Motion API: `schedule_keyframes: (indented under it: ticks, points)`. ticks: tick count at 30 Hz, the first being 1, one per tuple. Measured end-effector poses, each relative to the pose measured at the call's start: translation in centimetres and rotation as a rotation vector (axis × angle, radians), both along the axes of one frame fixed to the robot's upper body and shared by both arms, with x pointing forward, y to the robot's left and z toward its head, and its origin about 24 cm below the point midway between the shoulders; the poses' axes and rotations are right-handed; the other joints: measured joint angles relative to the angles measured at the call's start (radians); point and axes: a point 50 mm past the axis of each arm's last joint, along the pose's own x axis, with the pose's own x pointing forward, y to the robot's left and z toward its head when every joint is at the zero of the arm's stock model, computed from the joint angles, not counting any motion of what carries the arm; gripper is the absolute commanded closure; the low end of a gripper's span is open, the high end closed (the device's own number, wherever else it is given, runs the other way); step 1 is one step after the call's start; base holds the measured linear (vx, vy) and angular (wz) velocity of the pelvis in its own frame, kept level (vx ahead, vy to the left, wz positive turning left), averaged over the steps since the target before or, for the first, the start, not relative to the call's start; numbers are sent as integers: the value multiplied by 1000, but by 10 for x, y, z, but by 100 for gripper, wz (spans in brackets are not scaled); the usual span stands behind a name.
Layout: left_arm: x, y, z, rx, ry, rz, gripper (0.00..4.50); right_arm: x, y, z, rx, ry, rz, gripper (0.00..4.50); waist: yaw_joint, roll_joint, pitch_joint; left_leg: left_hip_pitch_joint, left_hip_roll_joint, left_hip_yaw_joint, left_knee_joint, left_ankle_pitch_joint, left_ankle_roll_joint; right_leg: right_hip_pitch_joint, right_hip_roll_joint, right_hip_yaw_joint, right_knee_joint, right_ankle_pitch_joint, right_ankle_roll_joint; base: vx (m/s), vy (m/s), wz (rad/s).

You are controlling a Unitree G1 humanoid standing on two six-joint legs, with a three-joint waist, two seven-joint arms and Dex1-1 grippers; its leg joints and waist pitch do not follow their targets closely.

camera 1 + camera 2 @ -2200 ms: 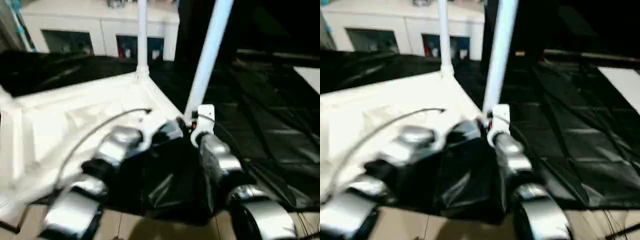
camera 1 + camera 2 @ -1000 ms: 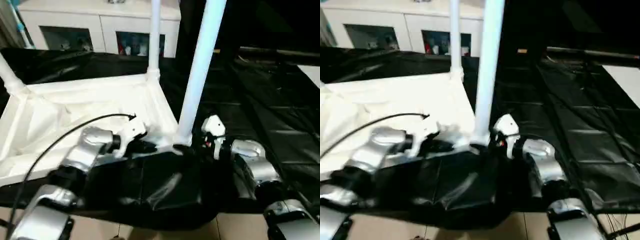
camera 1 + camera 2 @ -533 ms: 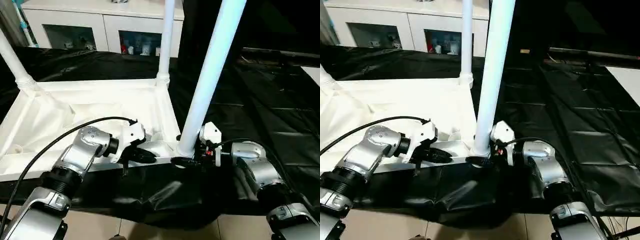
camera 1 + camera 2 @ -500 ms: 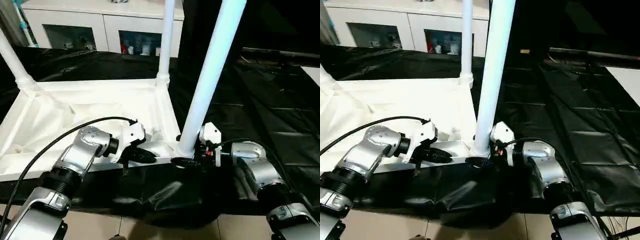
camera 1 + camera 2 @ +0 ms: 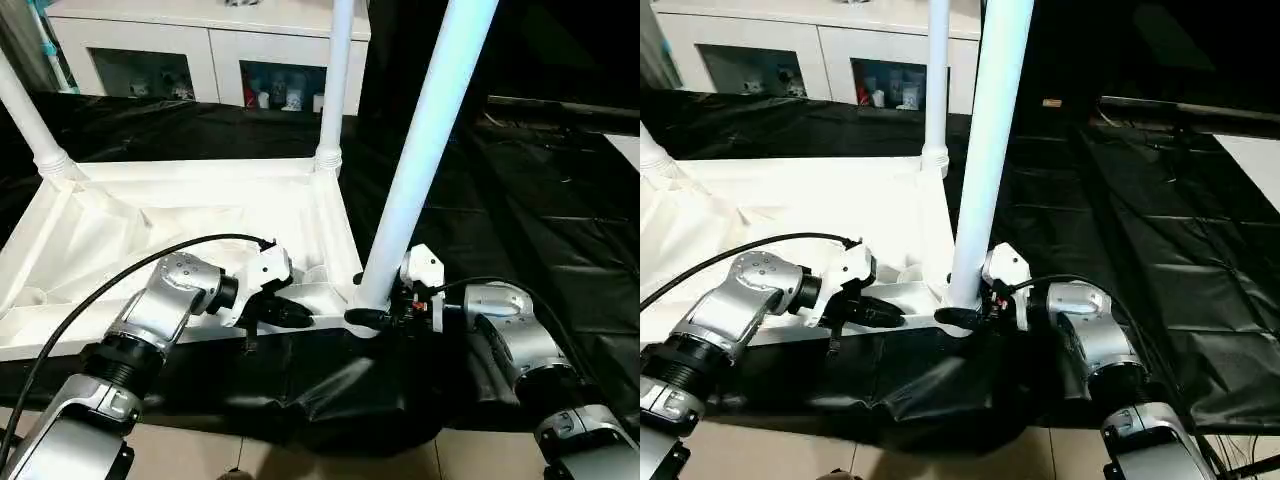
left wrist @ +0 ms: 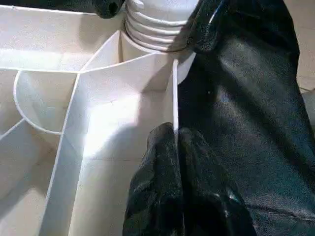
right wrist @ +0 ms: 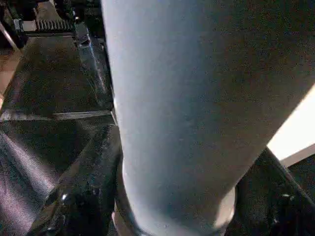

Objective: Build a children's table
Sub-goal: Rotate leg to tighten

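Your two silver forearms reach forward and inward toward the near right corner of the children's table, which lies upside down on a black plastic sheet spread over a work table.

The left gripper comes in low from the left. In the left wrist view its black fingers are pressed together on the thin upright rim of the table's near edge, one finger on each face of that rim.

The right gripper comes in from the right, level with the corner socket. Its fingers sit one on each side of the base of the nearest leg, closed around the tube just above the socket.

The table is smooth, glossy white plastic. Its ribbed underside faces up, with thin straight walls meeting curved ones near the corner. The socket under the nearest leg shows stacked ridged rings in the left wrist view.

The nearest leg is a long, plain white cylinder. Its long axis rises from the socket and leans slightly to the right. A second leg stands upright at the far right corner, and a third leg rises at the far left corner, leaning left.

Beyond the sheet stands a white cabinet with glass doors.
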Motion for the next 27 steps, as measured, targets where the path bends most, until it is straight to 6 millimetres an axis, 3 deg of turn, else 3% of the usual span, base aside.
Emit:
schedule_keyframes:
  ticks: [13, 16, 19, 22, 27]
  points:
    - [1, 2, -1, 7, -8, 16, 450, 0, 4, -5, 18, -29, -37, 183, -4, -1, -1, 3, 0, 0, 2, 0, 0, 2, 0, 1, 4, 0, 0, 0, 0, 0]
    - [3, -1, -3, 0, -22, 50, 450, 3, 8, -10, 47, -22, -113, 183, -10, -2, -1, 6, 0, -1, 2, 0, 0, 4, 0, 0, 4, 2, -2, 0, 0, 0]
    - [10, -8, -9, -16, -53, 151, 450, 11, 16, -19, 107, 2, -339, 183, -21, -2, -1, 10, 0, -1, 1, 0, 0, 8, 0, 1, 4, 2, -3, 0, 0, 0]
    - [23, -28, -12, -18, -106, 272, 450, 27, 27, -22, 122, 19, -649, 184, -27, -2, -2, 12, -1, -4, 0, 0, 0, 8, -1, 1, 2, 3, -3, 0, 0, 0]
    - [32, -63, -17, -26, -139, 403, 450, 43, 35, -20, 91, 44, -955, 184, -23, -3, -3, 12, -2, -4, 0, 0, 0, 8, -1, 2, 0, 3, -1, 0, 0, 0]
